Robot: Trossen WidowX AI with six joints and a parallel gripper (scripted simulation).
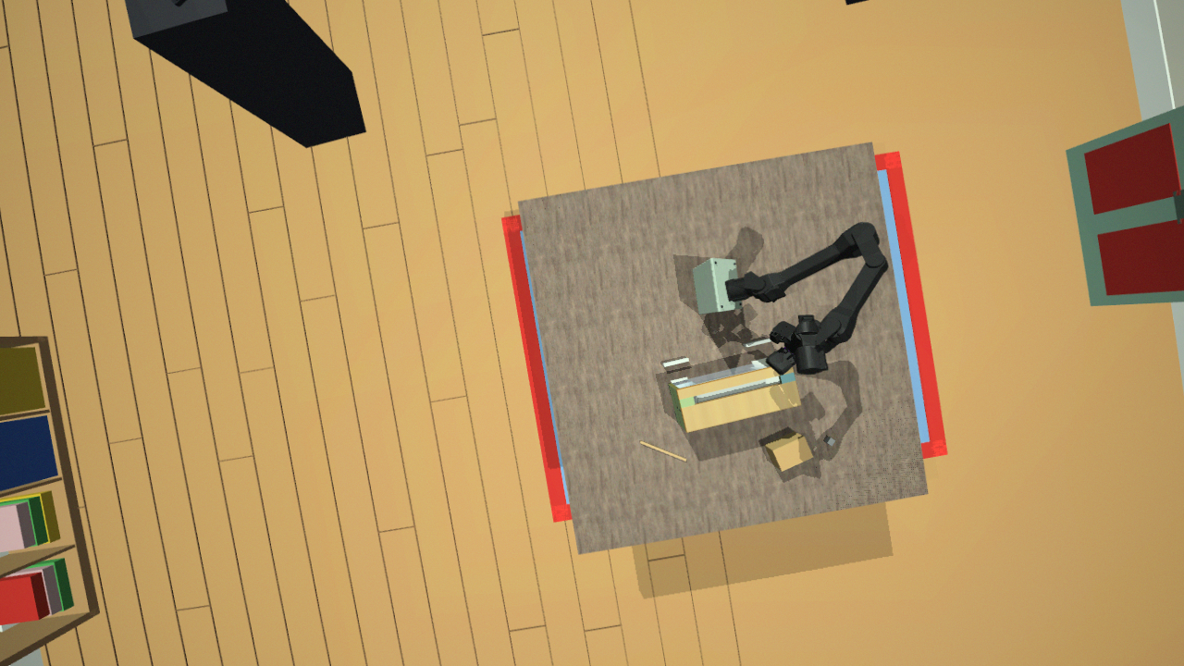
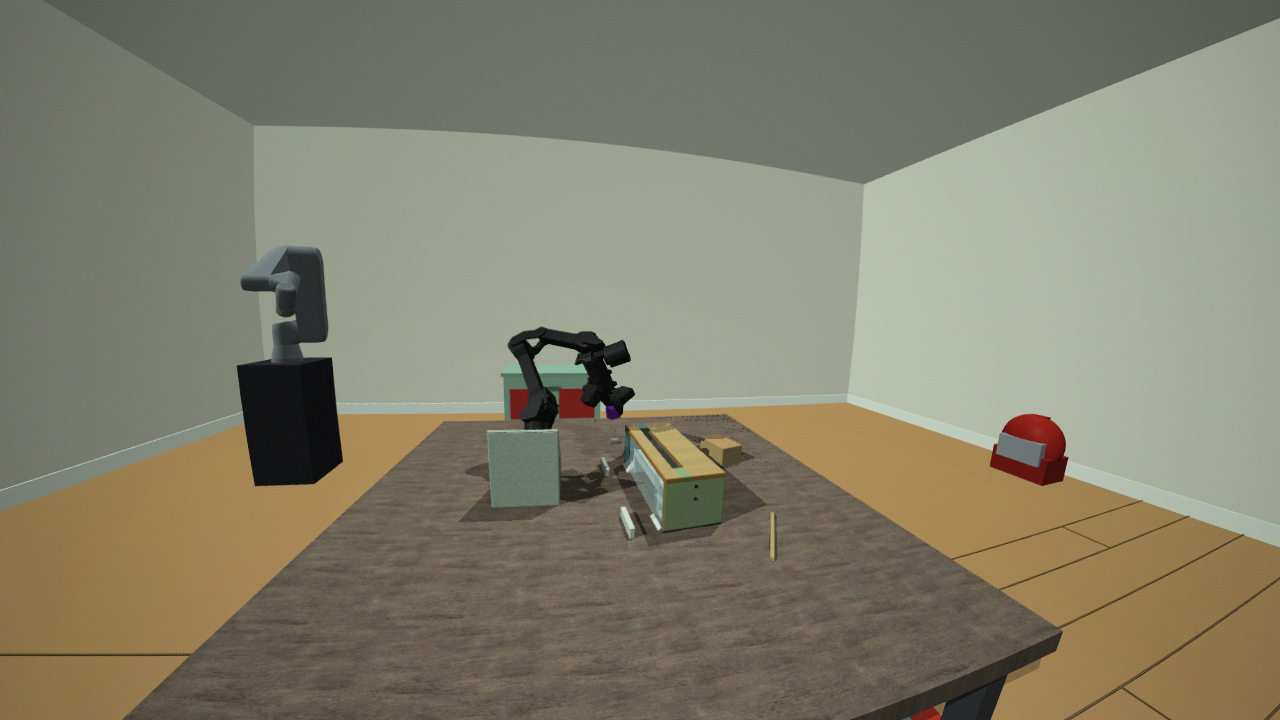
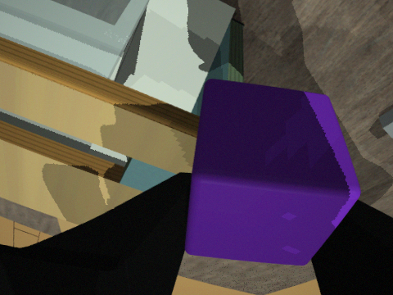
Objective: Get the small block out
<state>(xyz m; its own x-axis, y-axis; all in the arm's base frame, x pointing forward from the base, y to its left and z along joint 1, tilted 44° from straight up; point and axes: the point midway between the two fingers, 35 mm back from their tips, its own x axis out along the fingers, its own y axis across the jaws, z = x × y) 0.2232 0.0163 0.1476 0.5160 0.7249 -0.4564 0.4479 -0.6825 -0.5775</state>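
Observation:
A purple block (image 2: 613,412) (image 3: 266,156) is between the fingers of my gripper (image 1: 776,348) (image 2: 609,405) (image 3: 249,191), which is shut on it. The block is raised above the table, beyond the far end of the box in the exterior view; the arm hides it in the top view. The clear-fronted box (image 1: 736,412) (image 2: 691,503) (image 3: 82,106) stands upright, with a wooden slotted top and green end wall. My gripper is close by its teal-marked end. In the wrist view the block overlaps that end; the exact gap cannot be told. The shelf is mostly hidden.
A pale green block (image 1: 713,285) (image 2: 524,467) stands by the arm's base. A tan carton (image 1: 790,451) (image 2: 721,450), a thin stick (image 1: 662,451) (image 2: 772,535) and a small grey cube (image 1: 830,441) lie behind the box. White strips (image 1: 675,363) (image 2: 627,522) lie before its clear front.

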